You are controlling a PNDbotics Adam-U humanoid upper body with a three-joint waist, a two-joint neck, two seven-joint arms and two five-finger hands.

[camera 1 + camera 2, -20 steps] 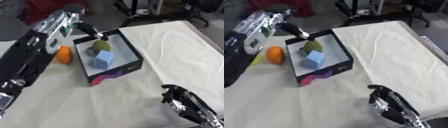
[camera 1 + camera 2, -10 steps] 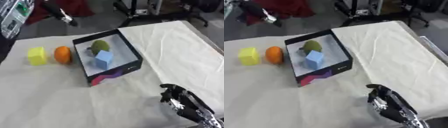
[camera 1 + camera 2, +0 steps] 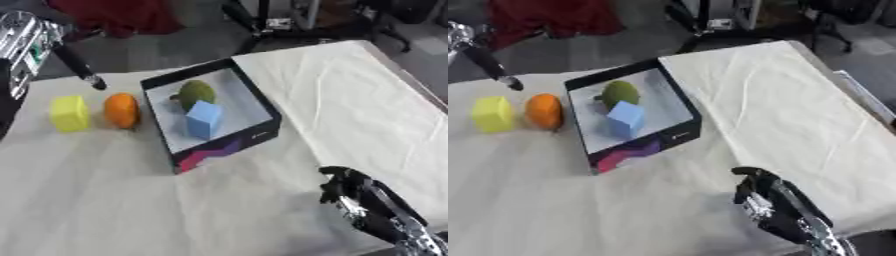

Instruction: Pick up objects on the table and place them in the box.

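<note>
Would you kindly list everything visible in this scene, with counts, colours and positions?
box: one, black with a pale inside, table centre-left
blue block: one, light blue, inside the box
green object: one, olive green and rounded, inside the box beyond the blue block
orange object: one, orange and rounded, on the table left of the box
yellow block: one, yellow, left of the orange object
table: one, covered in cream cloth
left hand: upper left, fingers straight, above the table
right hand: lower right, fingers curled, holding nothing
</note>
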